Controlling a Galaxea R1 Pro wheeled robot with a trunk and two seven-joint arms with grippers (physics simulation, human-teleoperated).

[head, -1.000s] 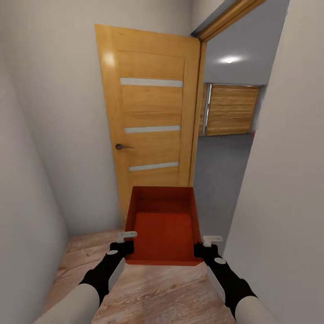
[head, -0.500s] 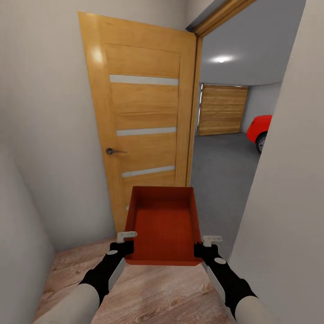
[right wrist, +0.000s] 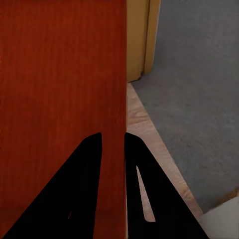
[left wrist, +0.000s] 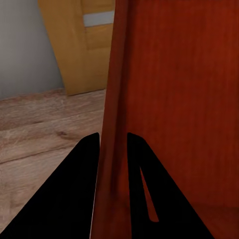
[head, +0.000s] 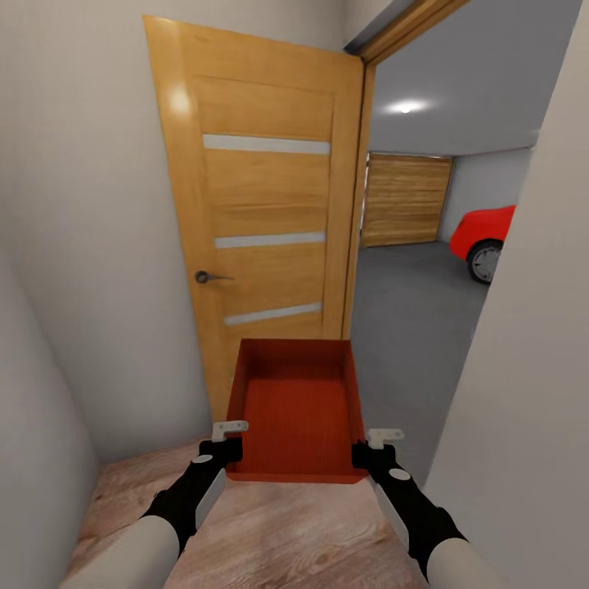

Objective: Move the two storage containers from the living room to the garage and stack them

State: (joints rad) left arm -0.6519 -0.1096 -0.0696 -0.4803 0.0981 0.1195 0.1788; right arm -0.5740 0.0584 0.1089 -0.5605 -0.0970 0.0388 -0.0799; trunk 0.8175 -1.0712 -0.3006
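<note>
Left gripper (head: 231, 439): it is closed on the left wall of the storage container (head: 296, 417), near its close corner; in the left wrist view the wall (left wrist: 113, 124) is seen pinched between the two fingers (left wrist: 84, 164).
Right gripper (head: 374, 446): it is closed on the right wall of the same container; the thin wall is seen between the fingers (right wrist: 89, 159) in the right wrist view.
Storage container: an orange-red open bin, held level in the air between both grippers, above the light wood floor (head: 270, 532).
Door (head: 262, 221): wooden, opened against the white wall (head: 82, 245), just behind the container.
Garage: it is seen through the doorway, with grey concrete floor (head: 409, 303), a plank door (head: 405, 200) and part of a red car (head: 487, 237).
</note>
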